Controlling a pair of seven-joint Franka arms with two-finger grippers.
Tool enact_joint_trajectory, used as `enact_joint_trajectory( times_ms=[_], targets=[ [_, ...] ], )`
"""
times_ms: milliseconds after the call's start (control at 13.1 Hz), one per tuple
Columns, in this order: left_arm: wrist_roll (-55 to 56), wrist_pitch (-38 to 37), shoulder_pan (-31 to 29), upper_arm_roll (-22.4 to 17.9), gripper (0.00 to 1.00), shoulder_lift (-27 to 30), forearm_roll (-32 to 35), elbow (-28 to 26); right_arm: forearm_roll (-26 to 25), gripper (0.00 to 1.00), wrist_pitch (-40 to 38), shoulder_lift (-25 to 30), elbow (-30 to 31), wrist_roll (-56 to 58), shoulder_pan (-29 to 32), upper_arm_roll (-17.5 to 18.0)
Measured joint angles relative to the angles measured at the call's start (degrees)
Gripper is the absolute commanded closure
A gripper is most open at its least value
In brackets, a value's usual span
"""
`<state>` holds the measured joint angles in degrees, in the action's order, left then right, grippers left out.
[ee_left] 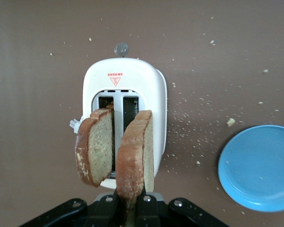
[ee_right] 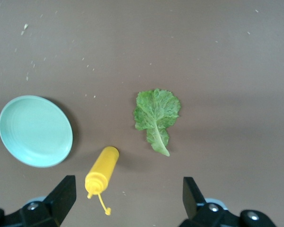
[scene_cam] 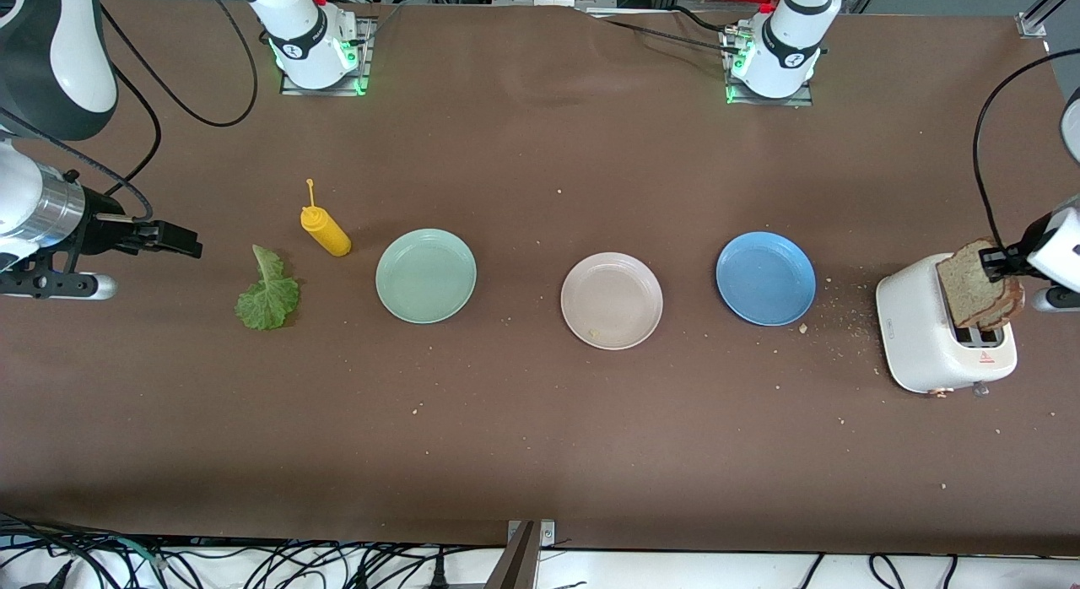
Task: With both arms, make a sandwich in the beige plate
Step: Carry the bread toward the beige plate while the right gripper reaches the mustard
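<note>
Here the left tool pinches a coarse brown bread slice over the white toaster; another slice leans from its slot. The right tool hangs open above the desk by the ruffled lettuce leaf. The smooth round beige plate lies bare mid-desk.

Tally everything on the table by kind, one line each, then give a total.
Round shallow plates: 3: mint-green plate, beige plate, blue plate
Brown bread slices at the toaster: 2
White two-slot toaster: 1
Yellow squeeze bottle: 1
Green lettuce leaf: 1
Total: 8
</note>
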<state>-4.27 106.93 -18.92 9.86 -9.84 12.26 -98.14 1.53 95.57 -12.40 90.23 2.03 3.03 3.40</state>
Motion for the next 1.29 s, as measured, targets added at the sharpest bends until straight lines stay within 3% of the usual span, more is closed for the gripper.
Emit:
enact_joint_trajectory(
  times_ms=[152,533,838,1066,1294],
  targets=[
    [0.05,-2.70,0.13,2.19,1.00,0.26,-0.78,3.16,3.15,0.00,-0.26,0.03,0.00,10.90,0.02,-1.37],
    [0.07,-3.31,0.67,4.30,1.00,0.05,-16.64,4.10,13.75,0.00,-1.93,0.06,2.72,42.69,0.56,-6.80],
    [3.69,-3.47,4.57,6.30,1.00,-1.36,-28.54,4.07,20.95,0.00,-2.11,0.06,8.45,64.62,0.56,-10.30],
    [4.58,-3.52,8.21,6.52,1.00,-4.76,-37.59,3.98,27.27,0.00,-1.46,-0.07,14.40,76.14,0.64,-13.49],
    [4.63,-3.44,10.84,6.57,1.00,-10.54,-46.99,3.94,32.57,0.00,0.92,-0.29,20.44,84.59,0.66,-14.50]
  ],
)
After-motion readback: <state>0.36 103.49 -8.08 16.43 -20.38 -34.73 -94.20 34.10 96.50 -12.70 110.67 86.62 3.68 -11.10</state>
